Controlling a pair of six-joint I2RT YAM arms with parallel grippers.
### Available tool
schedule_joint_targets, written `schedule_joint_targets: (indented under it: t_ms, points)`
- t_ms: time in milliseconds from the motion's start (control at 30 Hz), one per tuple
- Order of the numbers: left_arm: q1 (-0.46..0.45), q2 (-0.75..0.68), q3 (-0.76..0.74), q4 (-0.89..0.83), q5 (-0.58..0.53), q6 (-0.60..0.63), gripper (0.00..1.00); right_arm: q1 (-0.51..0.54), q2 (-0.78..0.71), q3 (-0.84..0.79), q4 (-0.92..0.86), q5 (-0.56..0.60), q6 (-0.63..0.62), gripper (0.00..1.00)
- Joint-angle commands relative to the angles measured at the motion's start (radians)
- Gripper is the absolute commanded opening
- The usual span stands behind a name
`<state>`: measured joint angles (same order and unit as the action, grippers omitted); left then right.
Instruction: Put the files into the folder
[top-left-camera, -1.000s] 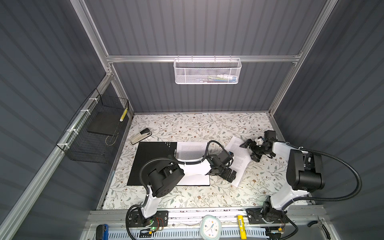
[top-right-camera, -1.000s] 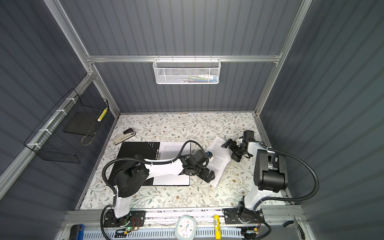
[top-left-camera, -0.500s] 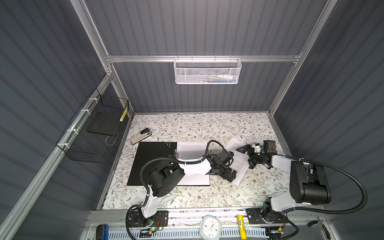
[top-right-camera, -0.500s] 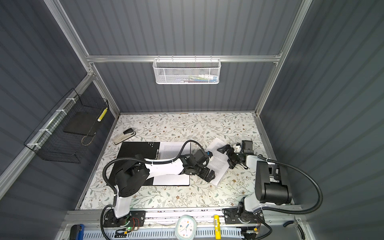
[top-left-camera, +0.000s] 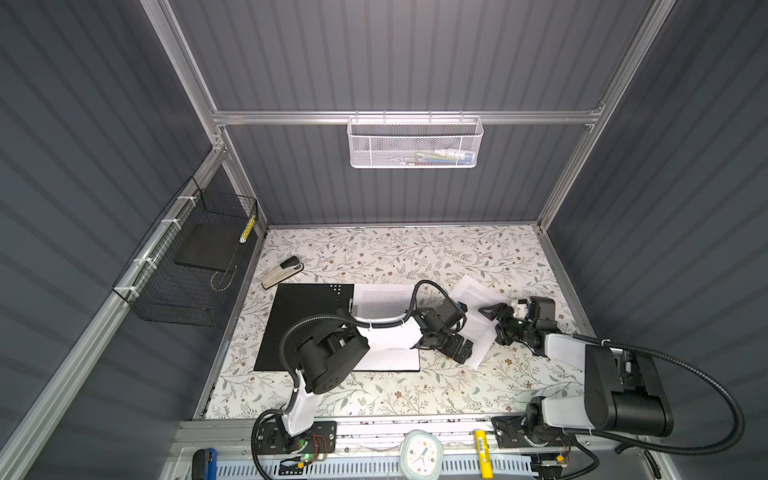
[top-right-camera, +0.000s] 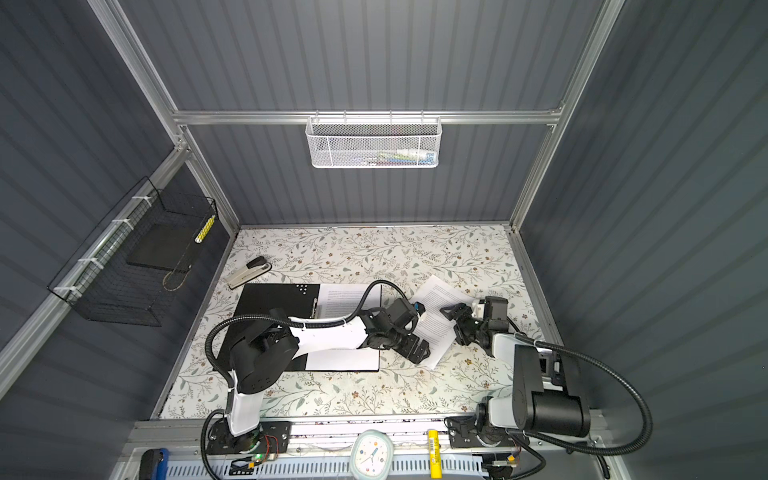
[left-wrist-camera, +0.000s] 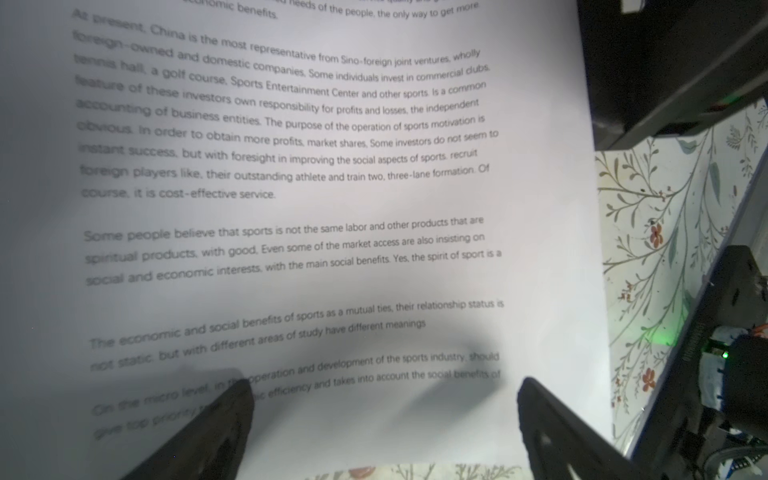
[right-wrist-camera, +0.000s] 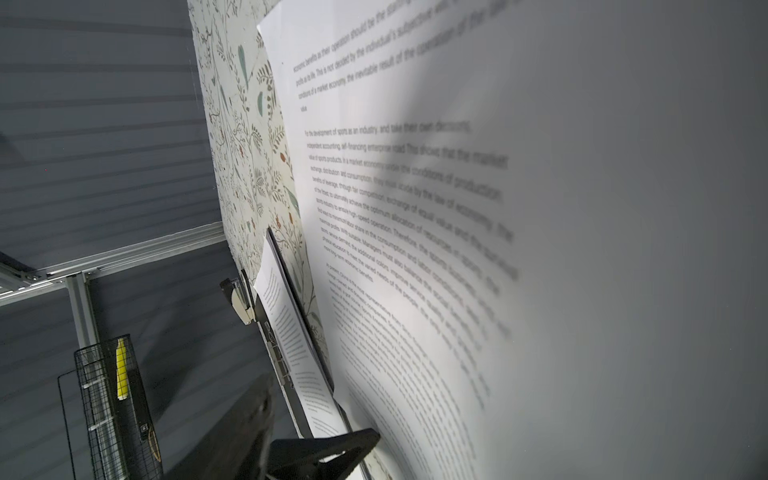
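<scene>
Right hand (top-left-camera: 496, 324) sits at the right edge of the loose white printed paper sheet (top-left-camera: 473, 295), can't tell if it's pinched it yet. Left hand (top-left-camera: 459, 351) is spread wide over the near corner. Sheet lies skewed on the floral desk (top-left-camera: 374, 249), just right of the open black folder (top-left-camera: 307, 316), nearer the right arm.

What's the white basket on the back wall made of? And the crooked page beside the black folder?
The white basket looks like painted metal mesh: tiny even holes, stiff wire rim. The crooked page looks like ordinary matte paper: thin, white, black printed text, no shine.
</scene>
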<state>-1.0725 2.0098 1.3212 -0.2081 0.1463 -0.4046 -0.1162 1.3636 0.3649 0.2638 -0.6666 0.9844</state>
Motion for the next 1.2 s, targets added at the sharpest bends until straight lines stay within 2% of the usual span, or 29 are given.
schedule_joint_targets:
  t_ms: [0, 133, 300, 400, 467, 633, 733, 833, 933, 1033, 1167]
  points:
    - [0.008, 0.046, -0.01, -0.073, 0.008, -0.012, 1.0, 0.006, -0.034, -0.029, 0.032, 0.021, 0.02, 0.56]
    - [0.008, 0.044, -0.007, -0.074, 0.01, -0.013, 1.0, 0.007, -0.044, -0.042, 0.017, 0.024, 0.009, 0.4]
    - [0.008, 0.043, -0.002, -0.074, 0.018, -0.016, 1.0, 0.007, -0.053, -0.065, 0.016, 0.032, 0.007, 0.26]
    - [0.008, 0.036, 0.009, -0.074, 0.03, -0.017, 1.0, 0.008, -0.071, -0.06, -0.007, 0.036, -0.004, 0.09]
    - [0.009, 0.017, 0.025, -0.073, 0.036, -0.01, 1.0, 0.01, -0.095, -0.042, -0.05, 0.037, -0.027, 0.01]
    - [0.011, -0.093, 0.048, -0.041, -0.008, 0.004, 1.0, 0.026, -0.223, 0.031, -0.256, 0.092, -0.115, 0.0]
    - [0.011, -0.204, -0.002, -0.011, -0.119, 0.022, 1.0, 0.055, -0.334, 0.119, -0.429, 0.163, -0.197, 0.0]
    - [0.011, -0.347, -0.091, 0.013, -0.255, 0.046, 1.0, 0.13, -0.391, 0.255, -0.59, 0.256, -0.288, 0.0]
    - [0.011, -0.504, -0.189, 0.013, -0.412, 0.075, 1.0, 0.231, -0.368, 0.402, -0.695, 0.291, -0.334, 0.0]
    - [0.011, -0.67, -0.304, 0.015, -0.555, 0.122, 1.0, 0.382, -0.301, 0.542, -0.725, 0.306, -0.326, 0.0]
    - [0.014, -0.852, -0.416, -0.033, -0.642, 0.187, 1.0, 0.585, -0.127, 0.725, -0.685, 0.243, -0.295, 0.0]
